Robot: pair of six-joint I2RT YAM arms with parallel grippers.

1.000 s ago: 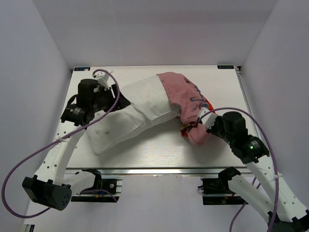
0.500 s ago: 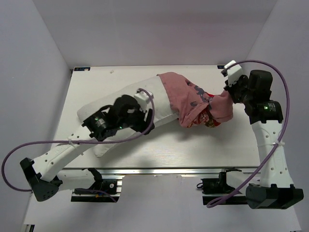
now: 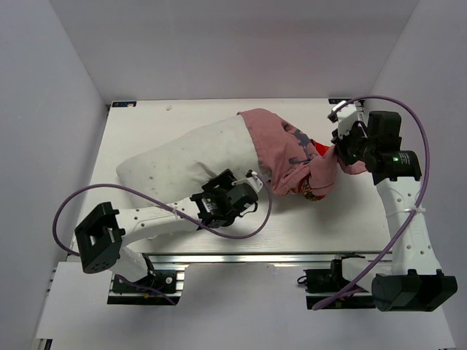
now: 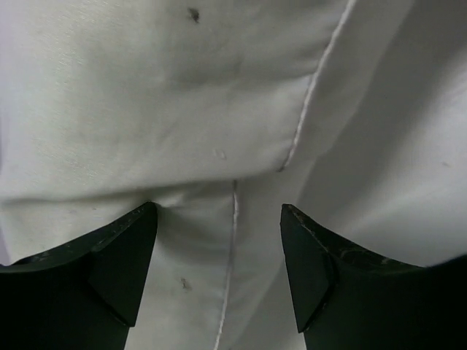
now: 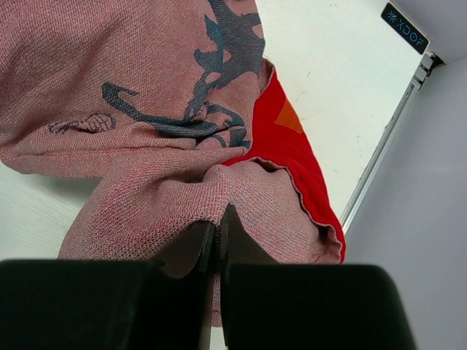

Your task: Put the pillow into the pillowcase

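Top external: left gripper (image 3: pixel 250 182) swung across pillow (image 3: pixel 186 157).

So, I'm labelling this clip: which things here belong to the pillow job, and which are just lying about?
Part of the job:
- pillow, one end inside the case
- pillowcase
- left gripper, open over the pillow
- right gripper, shut on the pillowcase

Not part of it:
- table
- purple cables on the arms
No loose clutter shows.

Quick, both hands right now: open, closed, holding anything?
Left hand: open, jaws apart right at the pillow, not gripping it.
Right hand: closed, pinching a fold of the pillowcase.
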